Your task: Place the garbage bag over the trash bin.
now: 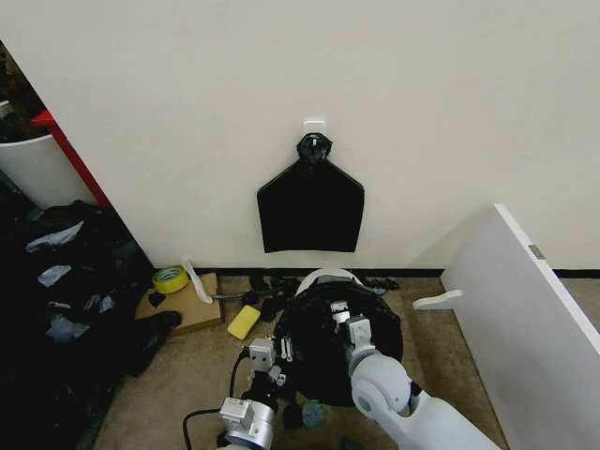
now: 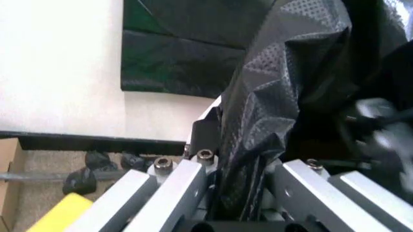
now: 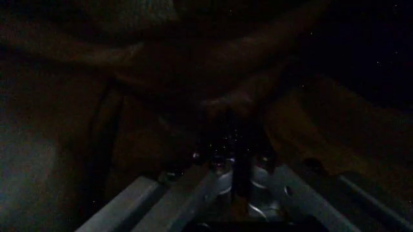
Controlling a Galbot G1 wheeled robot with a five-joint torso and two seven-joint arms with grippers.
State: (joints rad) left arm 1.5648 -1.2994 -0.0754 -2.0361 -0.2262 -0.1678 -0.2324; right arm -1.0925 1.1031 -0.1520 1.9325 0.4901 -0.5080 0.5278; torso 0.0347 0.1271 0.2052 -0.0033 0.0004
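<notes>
1. Nearest to us, our left gripper [image 1: 265, 359] sits at the near left edge of the bin; in the left wrist view [image 2: 242, 203] its jaws are clamped on a fold of the black garbage bag [image 2: 277, 92], with almost no gap between them.
2. Our right gripper [image 1: 349, 328] reaches down from the near right into the bag-covered mouth of the bin, forearm angled toward the wall. In the right wrist view [image 3: 235, 179] a thin dark strip lies between the fingers, which are shut, but we cannot tell whether they hold it.
3. We count one trash bin [image 1: 328, 276], round and cream-white, standing on the carpet close to the wall; its far rim shows above the garbage bag [image 1: 323, 356] draped over it.
4. A second black bag [image 1: 310, 208] hangs flat from one white hook [image 1: 315, 123] on the wall, straight beyond the bin.
5. Left of the bin lie one yellow sponge [image 1: 244, 322], one roll of yellow tape [image 1: 170, 278] on a cardboard sheet [image 1: 187, 307], and several black scraps [image 1: 272, 286] along the skirting.
6. Farther left a heap of dark bags [image 1: 66, 309] spreads below a white tub with red trim [image 1: 42, 164].
7. One white board [image 1: 525, 319] leans at the right, near the bin.
</notes>
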